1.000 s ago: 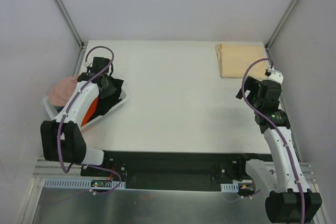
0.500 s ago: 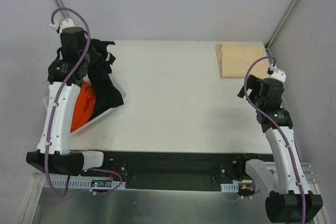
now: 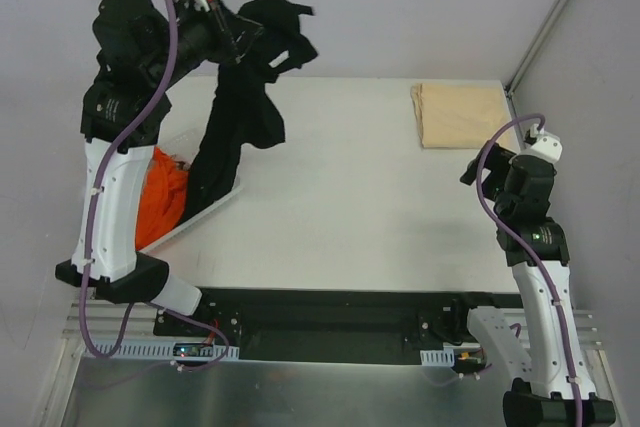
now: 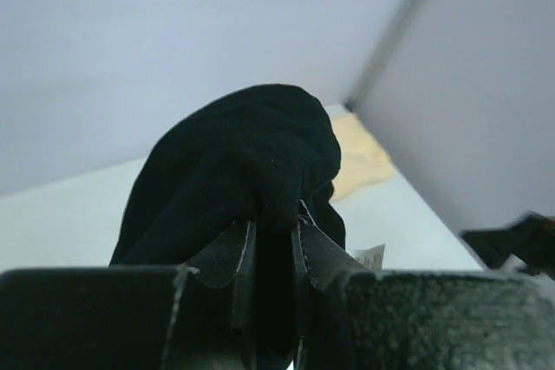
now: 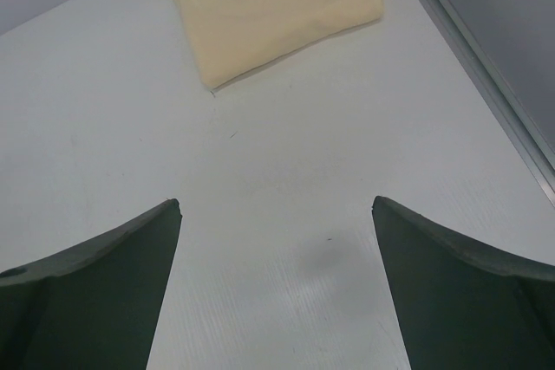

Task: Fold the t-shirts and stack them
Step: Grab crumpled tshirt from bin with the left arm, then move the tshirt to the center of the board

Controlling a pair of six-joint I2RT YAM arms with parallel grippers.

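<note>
Done: 1 tan t-shirt [image 3: 460, 115] lies folded flat at the far right corner of the worktop [image 3: 340, 217], with nothing stacked on it.
In hand: 1 black t-shirt [image 3: 235, 127], unfolded and bunched, held up in the air.
Left to do: most of the task, as I judge it. The black t-shirt needs spreading and folding, and at least 1 orange t-shirt [image 3: 160, 202] sits crumpled in the white basket [image 3: 190, 224] at the left edge.
Left jaws: high over the far left corner, clamped together on a gathered fold of the black t-shirt. Cloth bulges beyond them and the rest hangs down, its lower end over the basket.
Right jaws: wide apart and empty, above bare worktop on the near side of the tan t-shirt, well apart from the black one.
</note>
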